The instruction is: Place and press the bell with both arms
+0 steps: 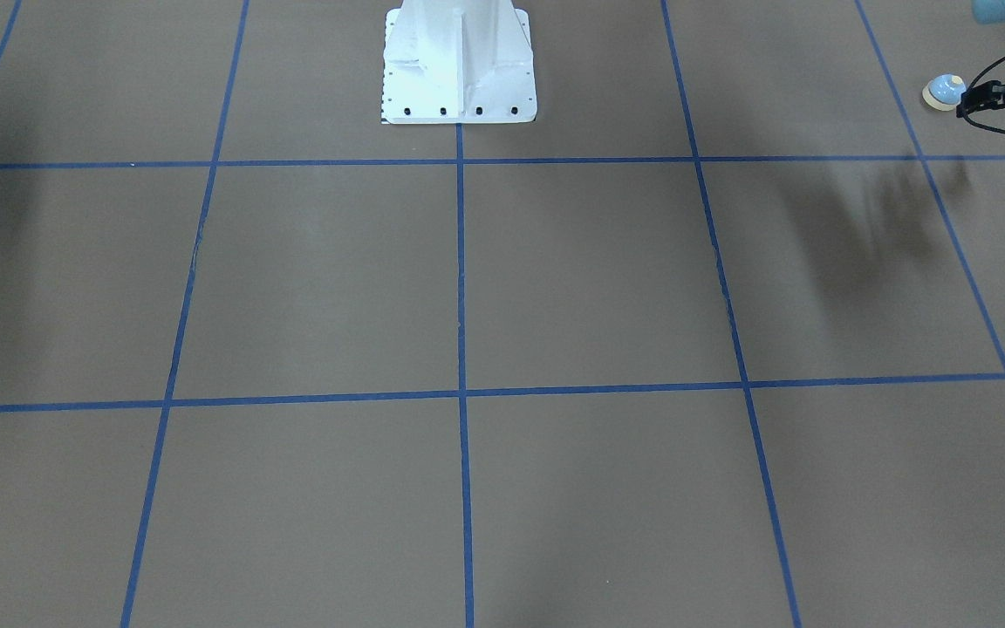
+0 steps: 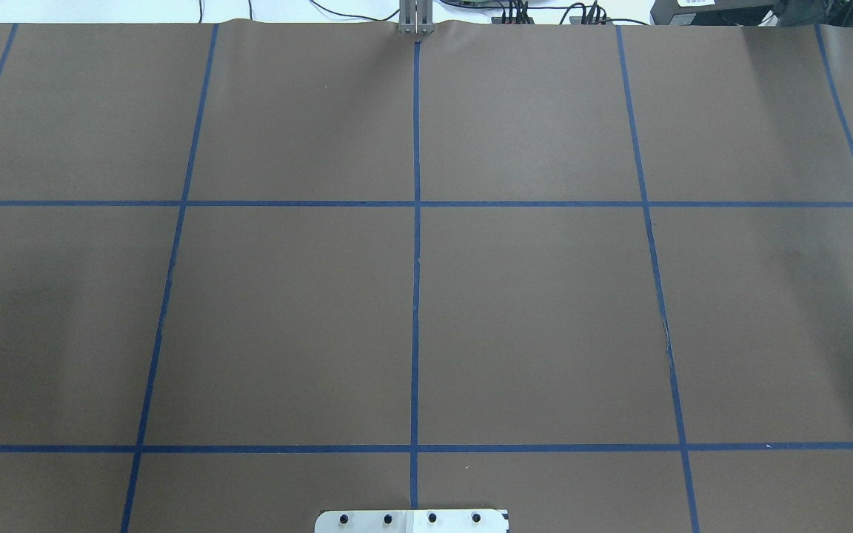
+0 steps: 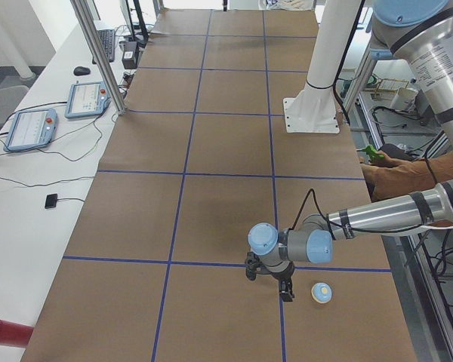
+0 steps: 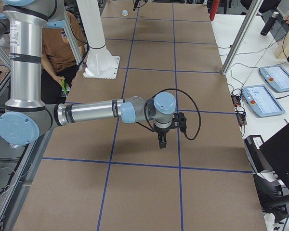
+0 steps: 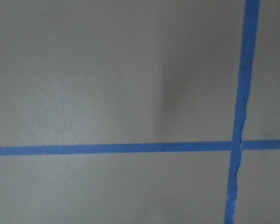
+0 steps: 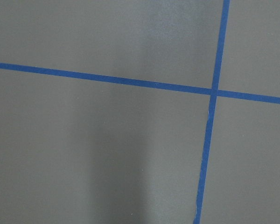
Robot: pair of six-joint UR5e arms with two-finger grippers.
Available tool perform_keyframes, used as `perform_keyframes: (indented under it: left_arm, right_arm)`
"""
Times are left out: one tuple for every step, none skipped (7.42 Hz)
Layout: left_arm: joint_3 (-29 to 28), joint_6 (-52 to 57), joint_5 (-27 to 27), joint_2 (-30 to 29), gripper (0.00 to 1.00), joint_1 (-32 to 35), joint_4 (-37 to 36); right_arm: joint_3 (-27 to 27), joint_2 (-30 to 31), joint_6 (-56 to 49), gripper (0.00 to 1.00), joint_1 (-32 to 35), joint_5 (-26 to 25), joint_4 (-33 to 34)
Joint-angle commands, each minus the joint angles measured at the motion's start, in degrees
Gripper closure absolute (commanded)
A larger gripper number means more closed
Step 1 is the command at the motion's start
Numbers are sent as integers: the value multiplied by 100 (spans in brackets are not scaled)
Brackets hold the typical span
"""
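Bell (image 1: 944, 92) upright on the surface (image 1: 590, 279). Left hand (image 3: 286, 292) just beside the bell, possibly hovering; right hand (image 4: 162, 140) well apart from it. Finger spread of either hand: wide open.

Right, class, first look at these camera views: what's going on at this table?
Nothing is held. The bell sits on the table near its left end. The left gripper hangs close beside it, apparently not gripping it. The right gripper hangs over the table's other half, far from the bell.
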State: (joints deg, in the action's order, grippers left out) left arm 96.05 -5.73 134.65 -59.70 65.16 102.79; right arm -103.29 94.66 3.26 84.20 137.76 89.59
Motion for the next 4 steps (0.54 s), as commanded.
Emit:
perform_keyframes:
  left_arm:
    - [-182, -42, 8, 73, 0, -161, 92]
    - [-235, -51, 34, 73, 0, -257, 101]
    - [-235, -60, 113, 55, 0, -623, 110]
    - [-270, -217, 140, 47, 0, -870, 275]
  right_arm:
    - [-16, -18, -1, 0, 0, 14, -3]
    - [-86, -18, -1, 0, -9, 14, -3]
    - [-121, -27, -1, 0, -9, 14, -3]
    - [-130, -53, -1, 0, -9, 14, -3]
